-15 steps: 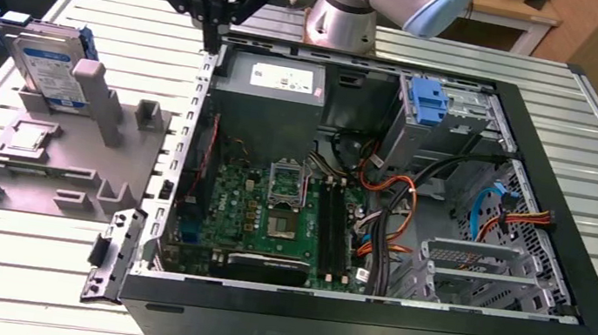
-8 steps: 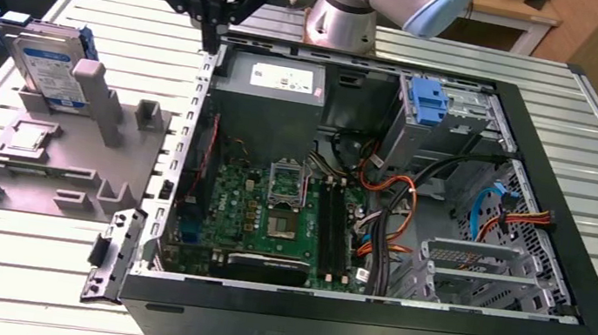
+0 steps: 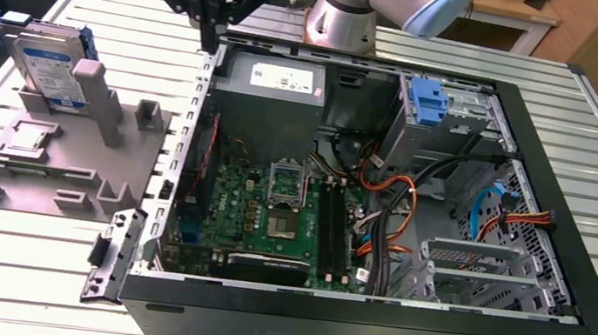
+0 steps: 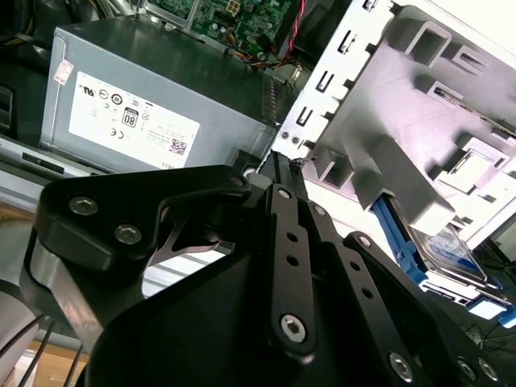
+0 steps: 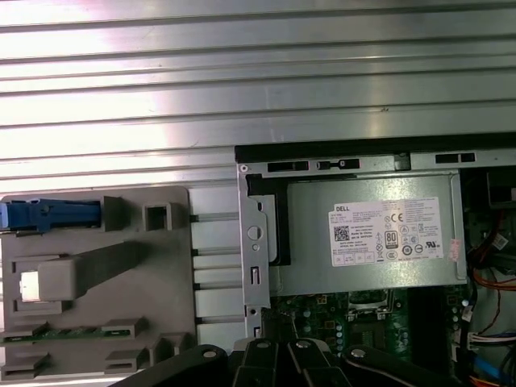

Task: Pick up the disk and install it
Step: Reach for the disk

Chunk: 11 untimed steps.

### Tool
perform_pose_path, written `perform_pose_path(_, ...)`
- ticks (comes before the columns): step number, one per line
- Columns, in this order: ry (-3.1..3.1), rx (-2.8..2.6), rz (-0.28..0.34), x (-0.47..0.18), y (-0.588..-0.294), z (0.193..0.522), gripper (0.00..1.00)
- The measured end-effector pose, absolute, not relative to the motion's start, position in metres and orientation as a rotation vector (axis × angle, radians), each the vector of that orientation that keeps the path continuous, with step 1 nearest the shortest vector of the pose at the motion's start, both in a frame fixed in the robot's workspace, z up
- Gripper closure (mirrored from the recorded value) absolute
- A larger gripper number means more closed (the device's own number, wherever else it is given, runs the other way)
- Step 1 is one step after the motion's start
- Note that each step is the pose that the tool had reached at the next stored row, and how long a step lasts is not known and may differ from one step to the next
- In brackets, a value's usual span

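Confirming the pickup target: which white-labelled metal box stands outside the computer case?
The flat silver blue-railed hard drive, standing in the grey fixture; the larger grey power-supply box sits inside.

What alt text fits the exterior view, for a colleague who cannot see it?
The black gripper hangs empty over a corner of the open black computer case, apart from the silver rectangular disk with blue rails, which stands upright in a grey plastic fixture on the exterior view's left.

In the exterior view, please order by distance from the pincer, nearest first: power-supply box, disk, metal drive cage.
1. Grey metal power-supply box, beside the pincer.
2. Silver blue-railed disk, exterior view's left.
3. Grey metal drive cage, far on the exterior view's right.
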<state>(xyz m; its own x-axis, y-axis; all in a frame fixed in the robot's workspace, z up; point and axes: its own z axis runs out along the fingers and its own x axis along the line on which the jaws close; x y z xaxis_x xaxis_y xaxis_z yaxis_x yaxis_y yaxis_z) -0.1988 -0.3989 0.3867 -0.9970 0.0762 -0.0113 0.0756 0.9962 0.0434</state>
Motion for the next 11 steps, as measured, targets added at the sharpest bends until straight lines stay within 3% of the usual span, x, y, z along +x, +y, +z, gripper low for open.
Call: perform_pose_path(11, 3.127, 0.119, 0.067, -0.2034, -0.3989, 0.386, 0.9)
